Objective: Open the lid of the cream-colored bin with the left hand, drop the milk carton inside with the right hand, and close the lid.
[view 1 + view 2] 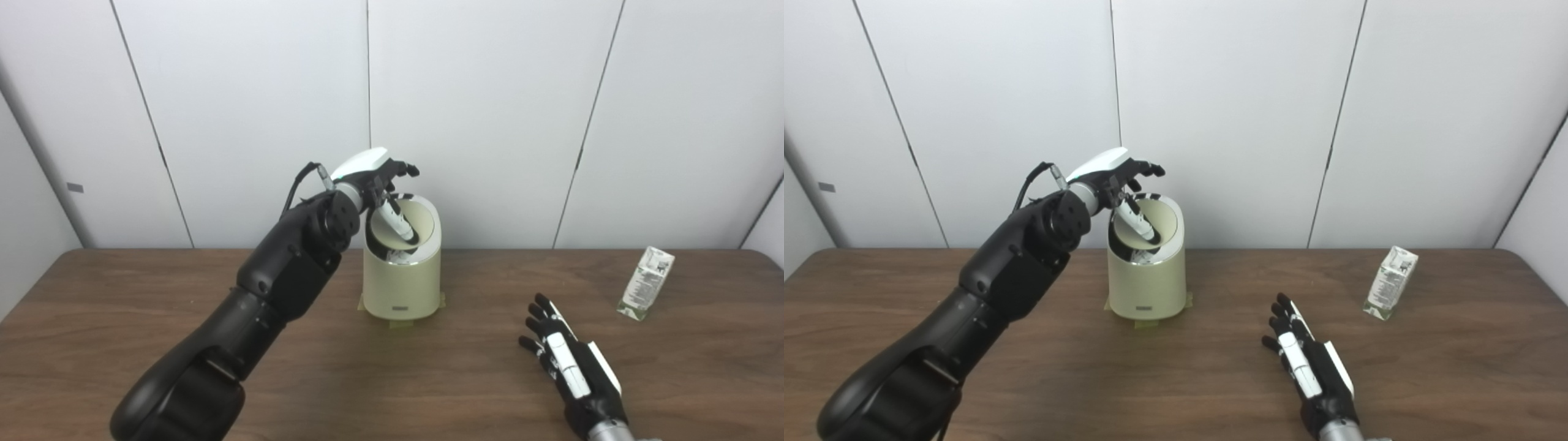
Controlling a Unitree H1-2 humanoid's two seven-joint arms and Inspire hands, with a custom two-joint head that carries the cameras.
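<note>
While left hand (375, 173) props lid (409, 222), right hand (566, 358) empty, splayed; one carton (646, 283), one bin (401, 282).

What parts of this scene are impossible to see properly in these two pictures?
- Inside of the bin: both views, hidden by its wall and the left robot hand.
- Print on the milk carton: too small in both.
- Right robot hand: its wrist is cut off by the bottom edge.

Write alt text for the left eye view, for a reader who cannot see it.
The left robot hand reaches over a cream-colored bin at the back of a brown table, holding its lid tipped up and open. The right robot hand hovers open above the table near the front, and the milk carton stands untouched further right.
</note>
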